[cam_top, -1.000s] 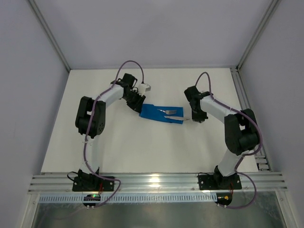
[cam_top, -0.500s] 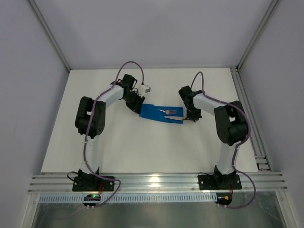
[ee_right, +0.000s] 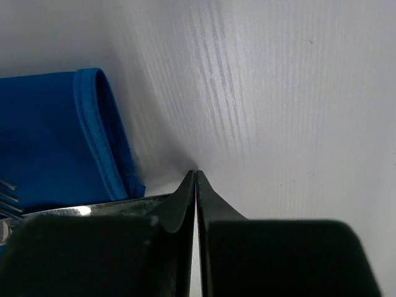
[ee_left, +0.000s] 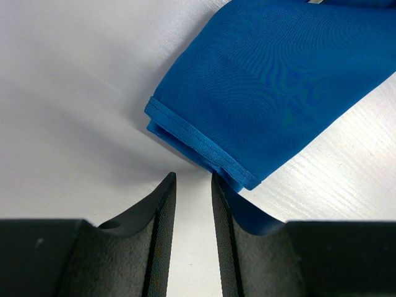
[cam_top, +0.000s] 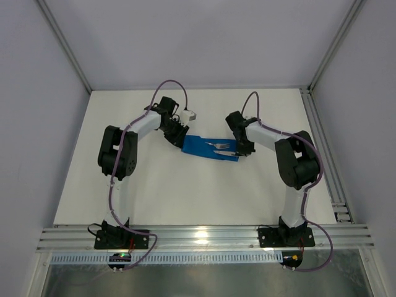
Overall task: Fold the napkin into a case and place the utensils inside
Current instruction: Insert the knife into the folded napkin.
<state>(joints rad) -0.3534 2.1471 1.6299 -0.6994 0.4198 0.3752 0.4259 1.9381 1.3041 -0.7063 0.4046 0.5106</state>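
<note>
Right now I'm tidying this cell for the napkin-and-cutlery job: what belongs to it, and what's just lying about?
Job: folded blue napkin; fork and second utensil lying on it.
Just there: table; metal rail along its near edge.

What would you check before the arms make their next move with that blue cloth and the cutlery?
1. Cloth folded into a narrow strip: ok.
2. Fork lying on the cloth: ok.
3. Fork tucked inside the fold: no.
4. Left gripper slightly open at the cloth's corner, nothing between its jaws: ok.
5. Right gripper shut beside the cloth's other end: ok.
</note>
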